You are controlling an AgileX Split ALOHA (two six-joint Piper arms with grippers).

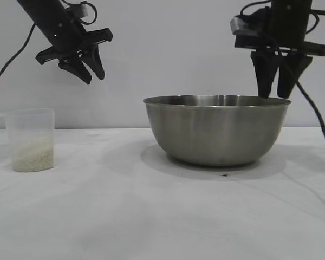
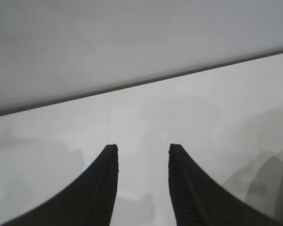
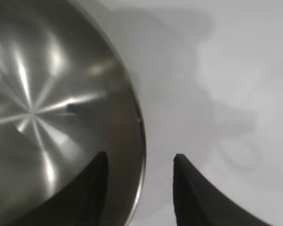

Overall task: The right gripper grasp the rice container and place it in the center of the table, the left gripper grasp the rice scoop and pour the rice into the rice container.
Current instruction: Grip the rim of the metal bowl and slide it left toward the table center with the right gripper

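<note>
The rice container (image 1: 216,130), a large steel bowl, stands on the white table (image 1: 151,216) a little right of its middle. My right gripper (image 1: 274,96) hangs over the bowl's right rim, open. In the right wrist view one finger is inside the bowl (image 3: 47,94) and the other outside, so the right gripper (image 3: 140,155) straddles the rim without closing on it. The rice scoop (image 1: 31,140), a translucent cup, stands at the far left with rice (image 1: 33,154) in its bottom. My left gripper (image 1: 95,78) hovers high above and to the right of the scoop, open and empty (image 2: 144,147).
A grey wall backs the table. Black cables hang from both arms, one trailing down past the bowl's right side (image 1: 319,130). Bare cloth lies between scoop and bowl and along the front.
</note>
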